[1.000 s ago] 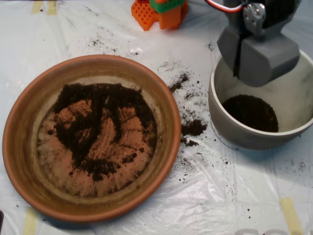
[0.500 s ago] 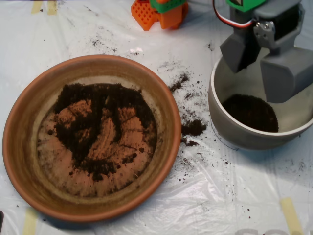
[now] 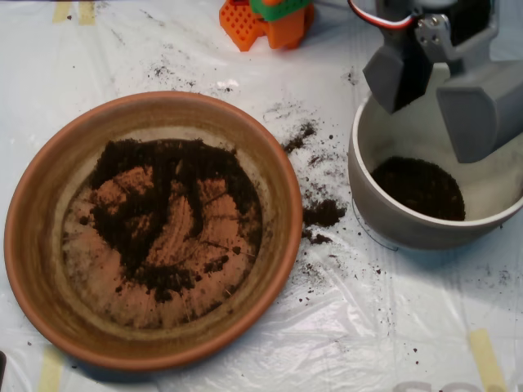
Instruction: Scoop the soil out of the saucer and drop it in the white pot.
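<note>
The terracotta saucer fills the left half of the overhead view. Dark soil lies inside it as a broad patchy layer, with bare clay showing through in streaks. At the right stands the white pot, with a dark patch of soil on its bottom. My grey scoop hangs over the pot's far rim, open, its two shells spread apart with a clear gap between them and nothing held.
Spilled soil crumbs lie on the plastic sheet between saucer and pot, with more scattered toward the top. An orange and green block sits at the top edge. Tape strips mark the sheet.
The scoop was shut over the pot a second ago; its shells have swung apart and the gap has widened. The soil patch in the pot looks the same.
</note>
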Tool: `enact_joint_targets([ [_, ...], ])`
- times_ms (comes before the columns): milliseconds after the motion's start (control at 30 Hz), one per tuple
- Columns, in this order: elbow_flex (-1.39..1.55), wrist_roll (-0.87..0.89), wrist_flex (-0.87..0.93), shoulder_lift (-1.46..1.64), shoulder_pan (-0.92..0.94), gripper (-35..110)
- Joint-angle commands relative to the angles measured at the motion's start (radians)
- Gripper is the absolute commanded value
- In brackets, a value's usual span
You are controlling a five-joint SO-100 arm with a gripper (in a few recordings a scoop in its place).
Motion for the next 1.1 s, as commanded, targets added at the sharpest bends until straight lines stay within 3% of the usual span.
enact_joint_targets([
  [0,-0.034,0.015,0.005,0.117,0.005,35],
  [300,-0.095,0.028,0.023,0.166,0.160,44],
  [500,0.034,0.040,-0.044,0.259,0.333,46],
  [1067,0.785,0.086,-0.354,0.499,0.681,50],
])
